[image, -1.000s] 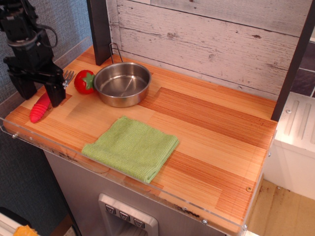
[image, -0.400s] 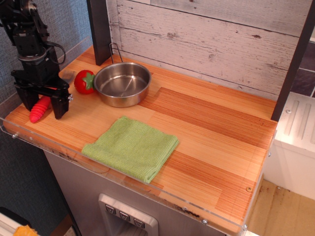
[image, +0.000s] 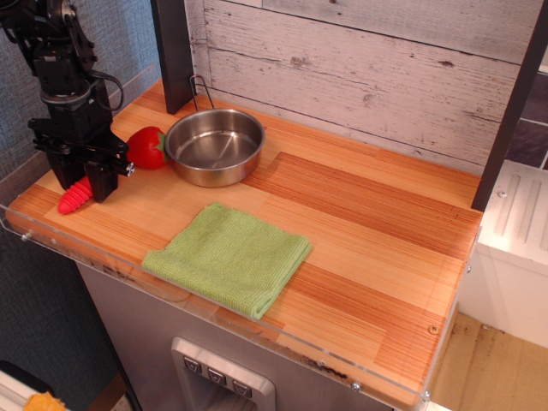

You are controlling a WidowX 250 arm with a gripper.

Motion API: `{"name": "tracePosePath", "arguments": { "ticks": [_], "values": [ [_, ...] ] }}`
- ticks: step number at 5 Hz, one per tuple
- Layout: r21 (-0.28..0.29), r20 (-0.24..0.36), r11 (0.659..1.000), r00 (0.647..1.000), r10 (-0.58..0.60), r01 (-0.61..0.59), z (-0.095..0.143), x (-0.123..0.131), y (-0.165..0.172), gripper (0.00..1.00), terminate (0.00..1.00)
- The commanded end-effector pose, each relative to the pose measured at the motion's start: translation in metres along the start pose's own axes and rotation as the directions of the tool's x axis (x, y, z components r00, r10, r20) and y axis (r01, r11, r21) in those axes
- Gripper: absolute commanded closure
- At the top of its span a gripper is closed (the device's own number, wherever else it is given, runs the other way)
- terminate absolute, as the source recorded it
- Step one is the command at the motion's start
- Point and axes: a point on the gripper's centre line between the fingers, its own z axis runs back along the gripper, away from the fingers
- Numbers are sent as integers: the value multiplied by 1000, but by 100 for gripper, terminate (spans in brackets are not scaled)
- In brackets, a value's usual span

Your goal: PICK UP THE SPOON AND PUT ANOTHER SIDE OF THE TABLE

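Note:
The spoon (image: 74, 199) lies on the table (image: 368, 231) near its far left edge. Only the ribbed red end of its handle shows; the grey tined head is hidden behind the gripper. My black gripper (image: 84, 181) stands upright over the spoon. Its two fingers are down at table level, closed in against either side of the red handle. The spoon still rests on the wood.
A red strawberry (image: 147, 147) sits right beside the gripper, touching a steel bowl (image: 214, 145). A folded green cloth (image: 227, 257) lies front centre. A dark post (image: 175, 51) stands at the back left. A clear acrylic rim (image: 51, 240) edges the table.
The gripper has come down over the spoon and its fingers have narrowed from wide open to tight against the red handle. The spoon's handle has shifted slightly right.

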Motion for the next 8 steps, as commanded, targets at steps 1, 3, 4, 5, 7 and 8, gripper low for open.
{"name": "tracePosePath", "arguments": {
  "ticks": [1, 3, 4, 5, 7, 8],
  "values": [
    [78, 16, 994, 997, 78, -79, 35, -8, 6, 100, 0],
    [159, 58, 942, 955, 290, -295, 105, -27, -14, 100, 0],
    [83, 82, 972, 973, 214, -221, 117, -27, -56, 100, 0],
    [-27, 74, 995, 992, 99, -97, 115, -13, -106, 100, 0],
    [-50, 105, 998, 994, -22, 28, 103, -6, -210, 100, 0],
    [-68, 64, 998, 998, 11, -7, 90, 0, -263, 100, 0]
  ]
}}
